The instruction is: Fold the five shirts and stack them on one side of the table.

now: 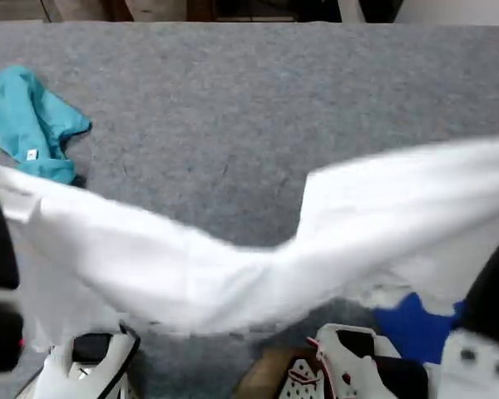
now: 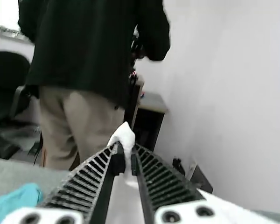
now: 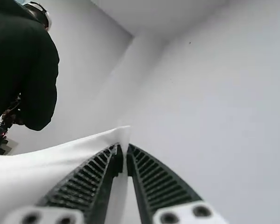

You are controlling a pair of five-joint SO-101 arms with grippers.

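White shirt [image 1: 233, 266] is hanging stretched in the air over the near half of the grey table [image 1: 274, 100], plain and sagging in the middle. Beyond it, grey felt is running to the far edge. A teal shirt [image 1: 29, 120] is lying crumpled at the left edge (its small white tag is too tiny to read). The left gripper [image 2: 124, 161] is pinching one white corner, and the right gripper [image 3: 122, 161] is clamping another
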